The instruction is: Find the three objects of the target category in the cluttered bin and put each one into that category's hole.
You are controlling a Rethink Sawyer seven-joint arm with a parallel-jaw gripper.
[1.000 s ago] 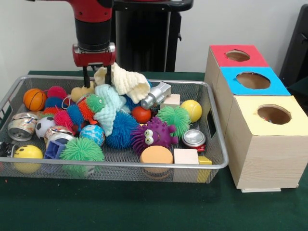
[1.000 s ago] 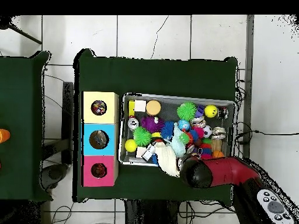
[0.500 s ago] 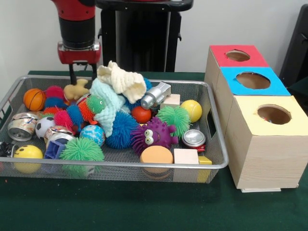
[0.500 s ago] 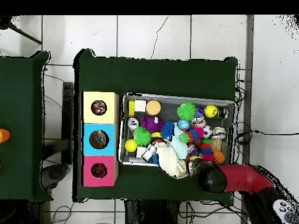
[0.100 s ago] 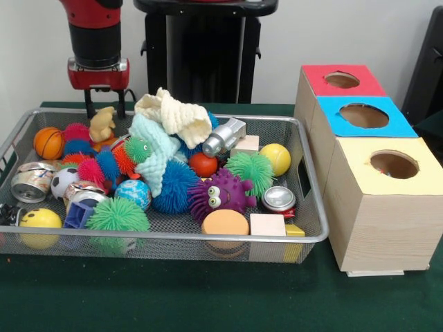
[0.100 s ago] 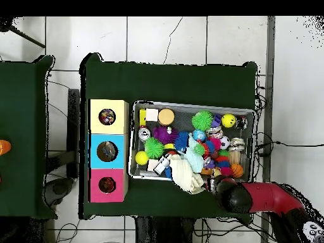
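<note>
Green table (image 5: 173, 297), wire bin (image 5: 228, 238), three-hole wooden box (image 5: 377, 228)

Toys in bin (image 5: 315, 237) – three boxes (image 5: 374, 207) right, front view.

Plain pale wall (image 5: 360, 31) behind. White tiled floor (image 6: 164, 38), cracked. Green-covered table (image 6: 171, 79); second green table (image 6: 22, 126) apart beside it.

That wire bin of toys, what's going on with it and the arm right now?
The red and black arm hangs over the far corner of the wire bin, its gripper set around a small tan plush toy that stands up among the balls. The jaws have not closed on it. The bin is crowded with spiky balls, cans and blocks, and a cream cloth lies on top. Beside it stands a box with red, blue and yellow holes.
</note>
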